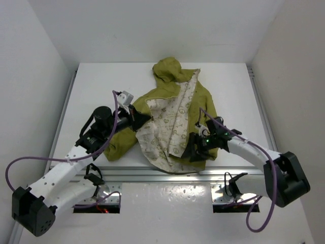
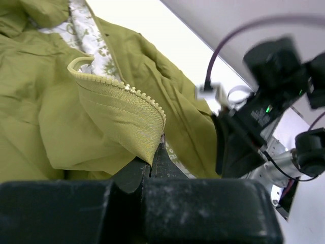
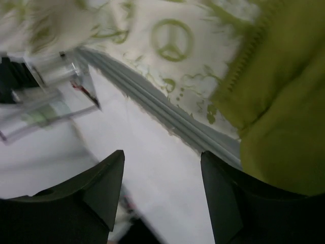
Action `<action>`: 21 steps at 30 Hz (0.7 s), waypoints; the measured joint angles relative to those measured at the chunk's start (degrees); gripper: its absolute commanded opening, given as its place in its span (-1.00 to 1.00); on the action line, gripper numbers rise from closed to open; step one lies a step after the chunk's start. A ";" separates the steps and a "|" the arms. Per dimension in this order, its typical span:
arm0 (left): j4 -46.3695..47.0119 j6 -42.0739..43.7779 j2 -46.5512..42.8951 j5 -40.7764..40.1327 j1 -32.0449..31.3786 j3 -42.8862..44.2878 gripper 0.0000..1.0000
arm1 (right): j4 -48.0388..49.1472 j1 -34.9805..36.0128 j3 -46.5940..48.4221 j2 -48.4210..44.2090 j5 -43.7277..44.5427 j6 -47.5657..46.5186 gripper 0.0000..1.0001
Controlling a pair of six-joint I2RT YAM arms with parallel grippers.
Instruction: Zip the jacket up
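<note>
Olive fabric: the jacket lies opened out on the white bench, with its hood toward the far side and its hem at the near edge. One front panel is turned back, so the cream printed lining faces up.
Left fingers: my left fingers are pinched tight on the jacket's front edge, at the end of the zipper teeth, and hold that edge up in a fold.
Right fingers: my right fingers stand wide with nothing between them. They hover by the hem, just above the grey rail at the bench's near edge.
Step in hand: as I judge it, getting hold of the other front edge so the two zipper ends can meet.
Doing it well: I should keep my left pinch firm and low so the teeth stay in a straight line. My right side should come down on the very bottom of the opposite edge and take only that edge, not the lining under it. I should close fully before pulling, and draw the two edges together without dragging the whole jacket off the bench.
Unknown: I cannot make out the slider.
Count: one jacket, one hood, one clearly visible row of teeth, two arms, two pairs of fingers.
</note>
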 measured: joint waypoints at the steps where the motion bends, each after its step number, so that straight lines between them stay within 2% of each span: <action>1: -0.04 0.07 -0.07 -0.09 0.37 -0.02 -1.00 | 1.20 0.00 -1.95 0.87 0.37 3.45 0.25; 6: -0.59 0.04 -0.35 -0.42 1.57 -0.02 -1.00 | 11.82 0.17 -10.73 3.98 2.75 19.15 0.27; 13: -0.72 -0.24 -0.57 -0.68 2.93 -0.07 -1.00 | 22.93 -0.55 -10.99 6.36 7.04 25.79 0.24; 21: -0.74 -0.50 -0.42 -0.68 3.04 -0.85 -1.00 | 28.52 -0.83 -10.99 11.17 9.22 29.49 0.18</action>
